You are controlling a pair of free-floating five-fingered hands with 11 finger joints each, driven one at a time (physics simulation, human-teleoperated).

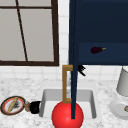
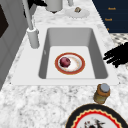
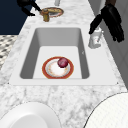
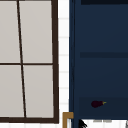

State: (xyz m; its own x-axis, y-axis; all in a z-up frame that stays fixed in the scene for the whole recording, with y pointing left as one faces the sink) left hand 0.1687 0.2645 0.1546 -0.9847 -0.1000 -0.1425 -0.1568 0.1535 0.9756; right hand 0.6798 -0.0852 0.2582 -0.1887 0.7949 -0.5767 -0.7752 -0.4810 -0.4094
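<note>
Now: R hand (image 1: 81,70) hangs just under the wall cabinet, right beside the edge of the open cabinet door (image 1: 73,75); looks like door work in hand.
R hand state: fingers straight, spread, pointing down; holds nothing, above the faucet (image 3: 95,40) at the back edge of the surface (image 1: 105,85).
Next move calls for: getting across the door edge to the brass handle (image 1: 65,83), w/o clipping the faucet.
L hand (image 1: 35,107): idle, fingers loose, near the front-left edge, just beside the jar (image 1: 27,106); contact can't tell.
Cabinet: eggplant (image 1: 97,50) on bottom shelf.
</note>
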